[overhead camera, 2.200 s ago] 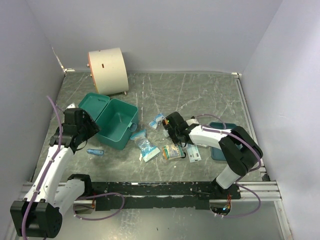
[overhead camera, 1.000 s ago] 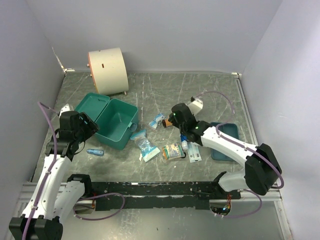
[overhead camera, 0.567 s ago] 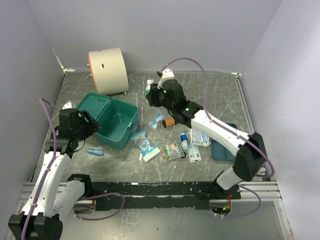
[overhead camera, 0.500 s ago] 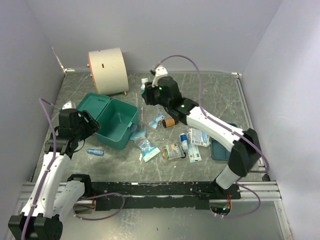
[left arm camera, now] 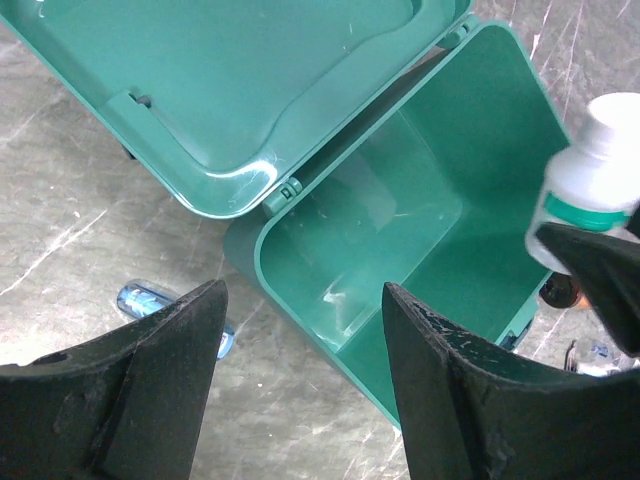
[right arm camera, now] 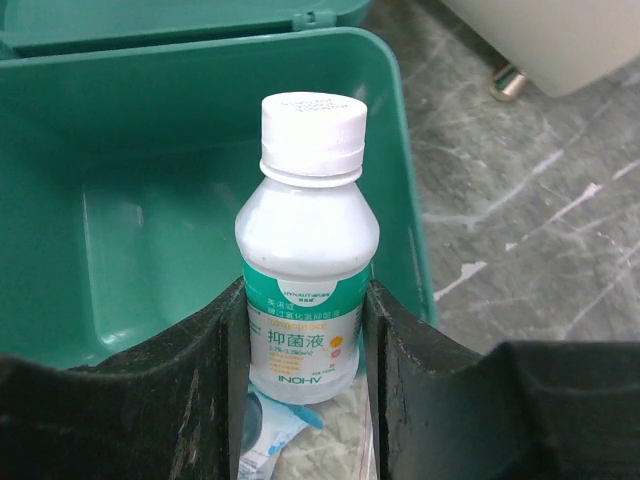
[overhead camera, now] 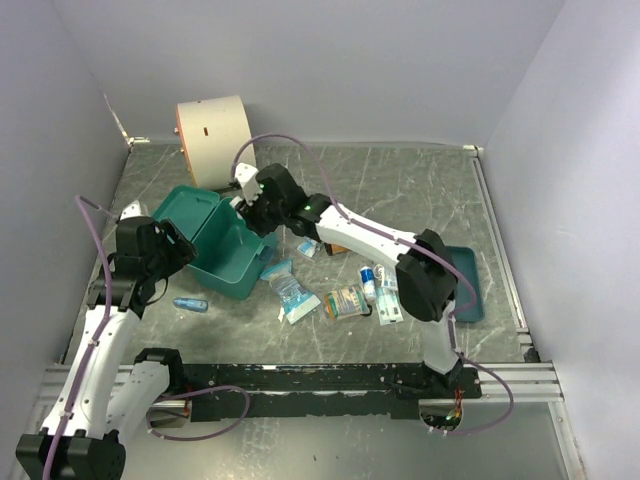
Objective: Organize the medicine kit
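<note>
Blue vial (overhead camera: 190, 304): lies flat on the table (overhead camera: 400, 190), just off the near side of the medicine kit (overhead camera: 222, 280), not touching it.
Loose packets (overhead camera: 298, 300): sachets and small boxes scattered to the kit's near right; none are inside it.
Tray (overhead camera: 468, 290): shallow, blue-teal, well apart to the kit's right.
Left gripper (left arm camera: 300, 300): fingers spread wide with nothing between them, hanging over the kit's near-left corner.
Kit: open, with its lid thrown back on the left hinge side; no item shows in its body.
Kit handling: probably stiff moulded plastic, light while unfilled, and glossy enough to skid if nudged. A side wall or the rim looks the best hold, since the lid would swing on its hinge.
Right gripper (right arm camera: 305, 300): pinching a white bottle (right arm camera: 308, 250) at its green label, over the kit's far-right rim.
Bottle handling: smooth and round, likely to twist in a loose pinch.
Cream drum (overhead camera: 215, 140): beyond the kit, on its side.
</note>
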You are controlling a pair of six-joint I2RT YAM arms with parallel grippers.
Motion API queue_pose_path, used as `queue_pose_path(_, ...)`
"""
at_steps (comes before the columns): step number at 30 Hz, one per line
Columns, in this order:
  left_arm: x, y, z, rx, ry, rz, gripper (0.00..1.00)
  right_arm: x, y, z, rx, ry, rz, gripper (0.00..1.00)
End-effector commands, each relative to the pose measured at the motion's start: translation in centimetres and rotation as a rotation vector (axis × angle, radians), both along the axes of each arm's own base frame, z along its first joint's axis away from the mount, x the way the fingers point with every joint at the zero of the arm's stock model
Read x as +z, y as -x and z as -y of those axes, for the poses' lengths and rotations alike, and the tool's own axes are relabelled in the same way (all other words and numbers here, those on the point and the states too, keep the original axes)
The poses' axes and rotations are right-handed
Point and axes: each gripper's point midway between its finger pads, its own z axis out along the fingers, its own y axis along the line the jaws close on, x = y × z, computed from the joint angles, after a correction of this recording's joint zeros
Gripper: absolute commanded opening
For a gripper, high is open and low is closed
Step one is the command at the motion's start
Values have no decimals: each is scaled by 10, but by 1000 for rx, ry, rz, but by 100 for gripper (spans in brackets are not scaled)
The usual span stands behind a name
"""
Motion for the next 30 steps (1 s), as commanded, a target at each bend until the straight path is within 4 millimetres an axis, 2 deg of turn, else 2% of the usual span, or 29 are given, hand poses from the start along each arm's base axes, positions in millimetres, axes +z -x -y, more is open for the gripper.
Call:
queue_pose_path(1,22,0,-7,12,-33,39,74,-2,-3,-17,94,67,50,15)
queue_pose_path(5,27,4,-12,34,-56,41,75,-18,-5,-23,132,125,44,15)
queue_pose_path(7,26,3,-8,19,-44,45,76,-29,-4,-25,158,163,16,15)
queue_pose_path(12,9,3,4,-6,10,6,77,-53,8,-12,151,241,-75,14)
queue_pose_path(18,-9,3,18,-35,78,-25,78,-56,33,-3,177,272,-139,14)
queue_pose_path(23,-20,1,26,-62,110,-45,80,-66,48,15,197,335,-197,14)
queue_pose_path(30,-20,1,27,-68,108,-45,78,-70,63,43,179,412,-234,14)
